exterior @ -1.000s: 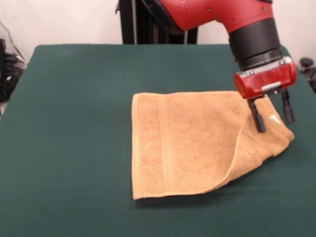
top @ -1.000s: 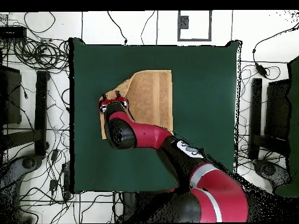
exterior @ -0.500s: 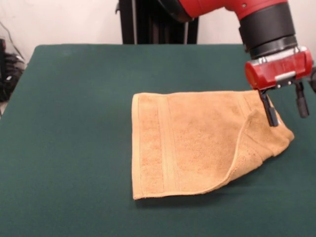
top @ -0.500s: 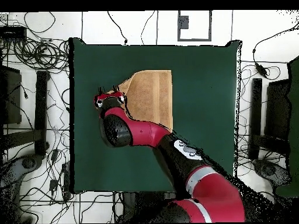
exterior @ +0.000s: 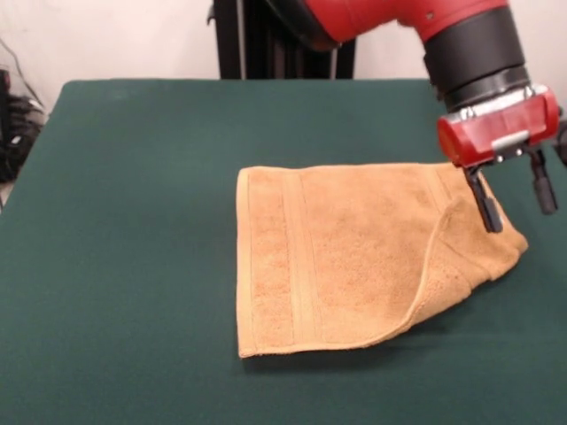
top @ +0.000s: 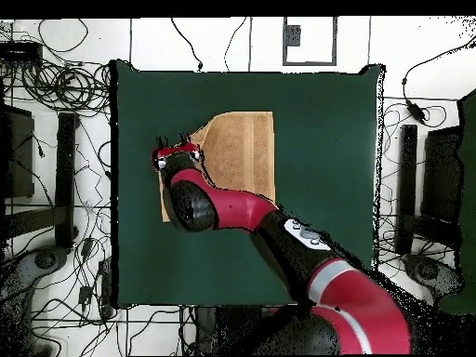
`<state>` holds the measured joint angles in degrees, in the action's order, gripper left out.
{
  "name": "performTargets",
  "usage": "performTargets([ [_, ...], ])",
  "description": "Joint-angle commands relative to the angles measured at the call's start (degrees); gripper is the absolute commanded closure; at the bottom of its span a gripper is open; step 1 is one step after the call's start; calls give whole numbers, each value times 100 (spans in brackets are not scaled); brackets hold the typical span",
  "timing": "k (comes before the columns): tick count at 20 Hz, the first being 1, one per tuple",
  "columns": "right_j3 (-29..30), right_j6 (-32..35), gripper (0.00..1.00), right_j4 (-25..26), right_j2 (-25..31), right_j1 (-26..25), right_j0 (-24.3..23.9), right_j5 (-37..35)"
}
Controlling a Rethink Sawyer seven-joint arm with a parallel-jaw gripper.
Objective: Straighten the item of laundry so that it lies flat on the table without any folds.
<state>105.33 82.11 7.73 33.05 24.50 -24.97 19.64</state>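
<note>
Table (exterior: 133, 221): big dark green felt-like top, takes up most of both views, bare apart from the towel. White wall behind the table in the front view; overhead shows pale floor around the table with heaps of black cables (top: 56, 84) and dark equipment stands on both sides.

Arm (top: 279, 242): red and black, reaches from the table's robot-side edge across to the towel, covering part of it in the overhead view.

Towel (exterior: 345, 257): orange-tan terry, lies on the table somewhat off centre, toward the right in the front view. Left part flat, woven border bands running parallel to its left hem. Right part doubled over: a curved fold edge runs from the towel's top right down to its bottom edge, with a bunched layer sticking out at the right corner.

End effector (exterior: 514, 202): red body, two thin black fingers spread well apart, nothing held. Hangs just above the towel's folded right corner; left finger (exterior: 485, 202) in front of the cloth, contact unclear.

Versus a second ago: end effector has shifted right and slightly up, away from the towel's middle. Towel unchanged, same fold.
</note>
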Motion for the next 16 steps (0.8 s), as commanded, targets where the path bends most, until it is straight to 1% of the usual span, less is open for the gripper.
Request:
performTargets([
  [1, -591, 656, 0, 710, 1073, -1256, -510, -1031],
  [5, -556, 663, 0, 778, 1117, -1239, -583, -1239],
  [8, -513, 718, 0, 768, 1065, -1148, -553, -1260],
  [13, -362, 888, 0, 615, 938, -906, -436, -1211],
  [16, -340, 914, 0, 617, 920, -893, -428, -1186],
])
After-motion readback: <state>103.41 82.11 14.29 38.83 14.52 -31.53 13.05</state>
